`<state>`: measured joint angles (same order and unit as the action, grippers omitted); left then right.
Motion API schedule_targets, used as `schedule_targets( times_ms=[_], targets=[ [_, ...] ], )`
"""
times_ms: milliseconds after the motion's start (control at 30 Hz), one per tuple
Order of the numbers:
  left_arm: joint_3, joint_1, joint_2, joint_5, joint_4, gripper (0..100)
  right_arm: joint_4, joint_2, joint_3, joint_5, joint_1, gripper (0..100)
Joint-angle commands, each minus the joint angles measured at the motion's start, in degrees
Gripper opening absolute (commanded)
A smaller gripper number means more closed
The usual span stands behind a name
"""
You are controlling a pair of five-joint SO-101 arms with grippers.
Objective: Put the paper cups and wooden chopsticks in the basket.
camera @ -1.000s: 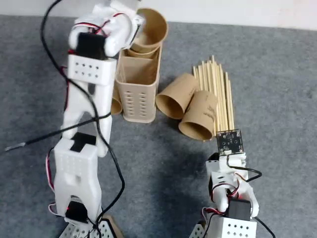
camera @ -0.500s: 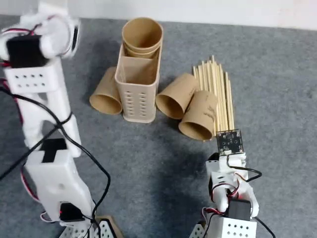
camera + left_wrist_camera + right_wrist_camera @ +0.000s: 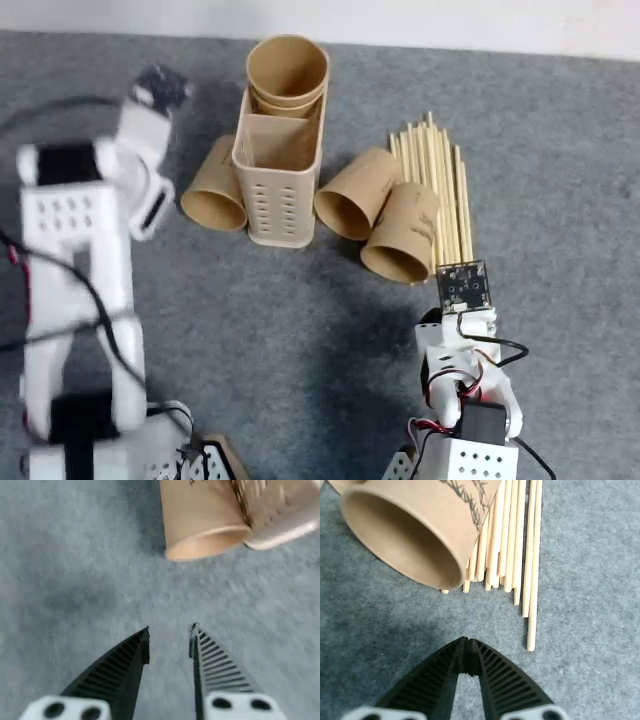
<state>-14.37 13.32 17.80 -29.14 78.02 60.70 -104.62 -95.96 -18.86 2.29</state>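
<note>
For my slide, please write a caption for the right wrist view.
Shut right gripper facing a tipped paper cup that lies on a bundle of wooden chopsticks.

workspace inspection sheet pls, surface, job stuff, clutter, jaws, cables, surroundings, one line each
surface: grey carpet
job's things: basket upright, with nested cups standing in its far compartment; left cup on its side beside the basket; middle cup and right cup on their sides, the right cup lying over the chopsticks
clutter: nothing seen
jaws: left jaws open over carpet near the left cup; right jaws shut, tips together, just short of the chopstick ends
cables: black cable looping by the left arm; black loop on the right arm
surroundings: pale strip beyond the carpet's far edge
</note>
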Motion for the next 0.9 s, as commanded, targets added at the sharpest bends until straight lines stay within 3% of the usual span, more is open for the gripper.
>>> schedule_targets(
  times_ms=[0,100,200,467,633,867],
  targets=[
    [-23.5,-0.7,7.0,-3.1,-31.6,21,-0.7,-0.5,-5.1,-0.5,-0.5,1.0],
    [-31.8,-2.2,6.9,-5.0,-43.1,24,-0.6,-0.5,-5.1,-0.5,-0.5,1.0],
    [-35.1,-3.6,5.8,-6.4,-49.1,24,-0.6,-0.5,-5.1,-0.5,-0.4,1.0],
    [-29.3,-3.6,-9.6,-6.3,-65.8,24,-0.6,-0.5,-5.1,-0.5,-0.4,1.0],
    [-19.9,-4.0,-22.2,-6.2,-67.3,23,-0.6,-0.5,-5.1,-0.5,-0.4,1.0],
    [-14.2,-3.0,-26.5,-6.2,-67.1,3,-0.6,-0.5,-5.1,-0.5,-0.4,1.0]
  ],
)
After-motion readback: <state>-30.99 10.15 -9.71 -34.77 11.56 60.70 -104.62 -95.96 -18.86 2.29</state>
